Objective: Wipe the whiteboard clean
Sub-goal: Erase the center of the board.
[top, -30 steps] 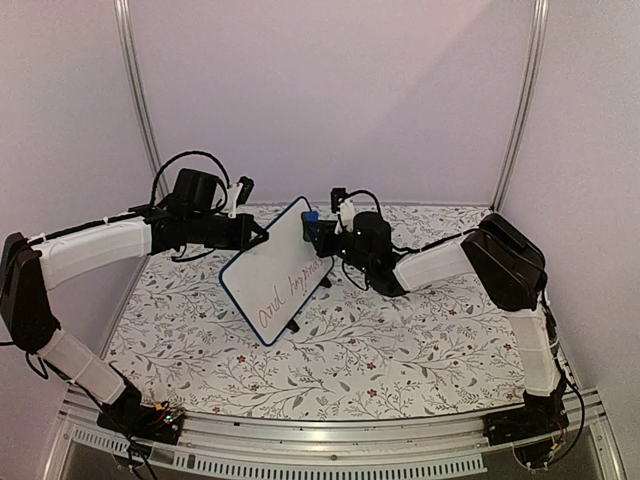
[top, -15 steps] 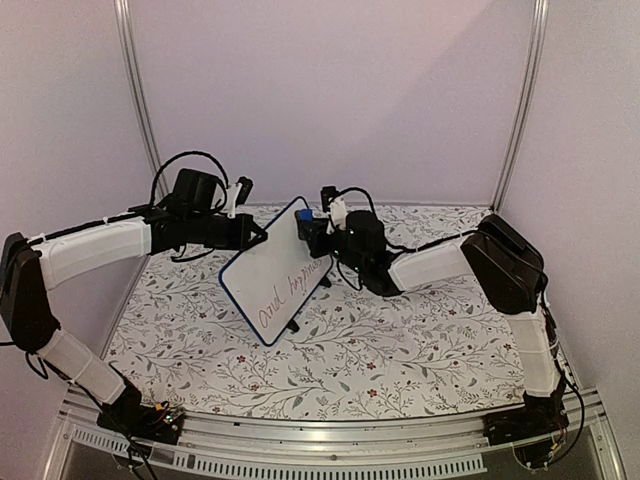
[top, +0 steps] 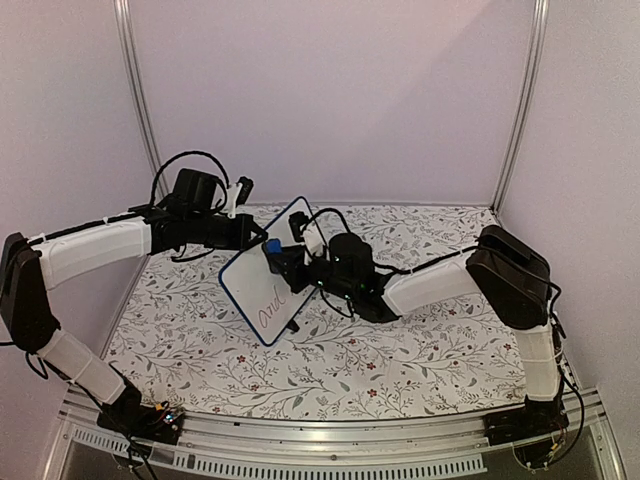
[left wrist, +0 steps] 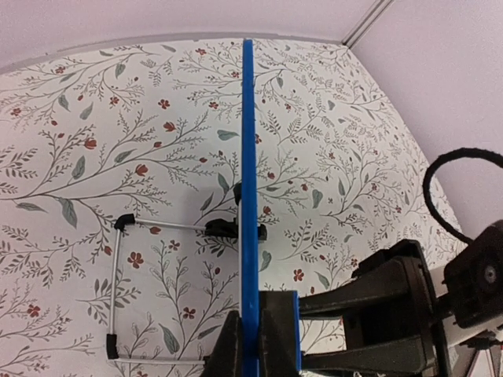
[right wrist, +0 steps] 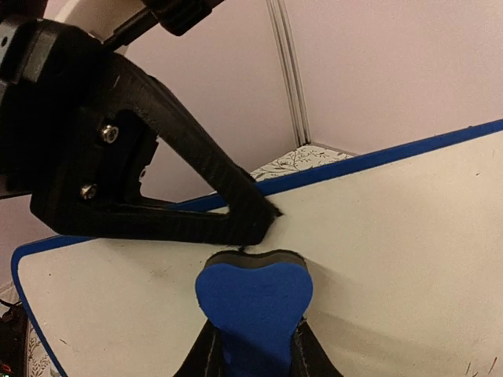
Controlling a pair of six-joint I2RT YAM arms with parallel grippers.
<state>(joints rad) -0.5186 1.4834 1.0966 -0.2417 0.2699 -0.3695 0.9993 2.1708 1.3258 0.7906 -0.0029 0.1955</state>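
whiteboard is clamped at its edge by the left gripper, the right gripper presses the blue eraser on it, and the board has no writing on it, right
Not quite: the board is not blank. The top view shows dark handwriting on the lower part of the whiteboard. The rest holds: the left gripper clamps its edge and the right gripper presses the blue eraser on it.

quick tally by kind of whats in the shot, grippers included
whiteboard: 1
eraser: 1
grippers: 2 (left gripper, right gripper)
total: 4
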